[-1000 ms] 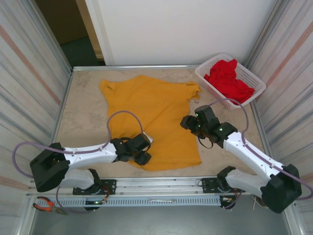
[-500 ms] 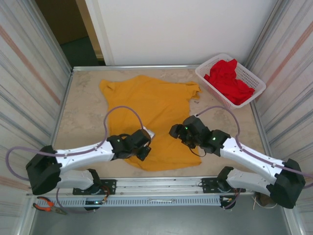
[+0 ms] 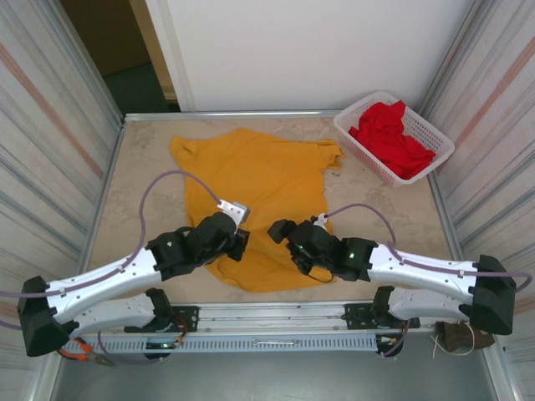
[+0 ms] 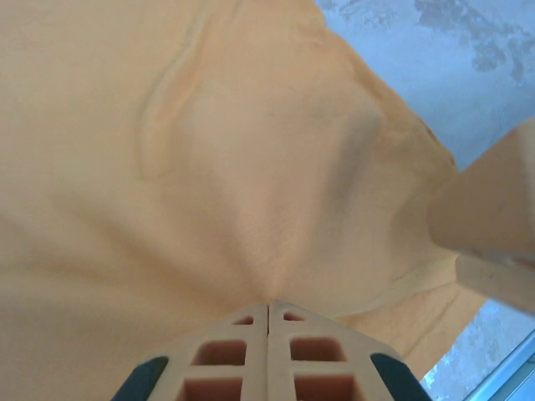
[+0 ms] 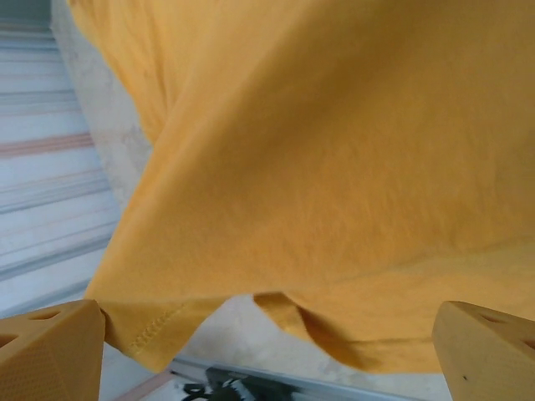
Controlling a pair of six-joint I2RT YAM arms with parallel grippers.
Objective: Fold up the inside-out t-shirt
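**Yellow t-shirt [image 3: 259,180] now pinched at its near hem, second arm moving in**

The tabletop [image 3: 138,200] carries the shirt spread across its middle, collar end towards the far edge and hem towards the arms. A white basket [image 3: 436,157] holding a red garment [image 3: 389,134] sits well apart at the far right corner.

Within the last second the left end effector [image 3: 238,242] went from half spread beside the near-left hem to pressed together. In its wrist view the fingertips [image 4: 267,330] meet on a tented fold of yellow cloth. The near-left corner has bunched inward since then.

Meanwhile the right end effector [image 3: 280,231] swung in from the shirt's right edge to the near middle. Its fingers [image 5: 50,342] have spread wide below the raised hem and grip nothing.

So one corner looks secured. The second grasp is probably next, and it needs to be in place before any fold or turning-out can begin.
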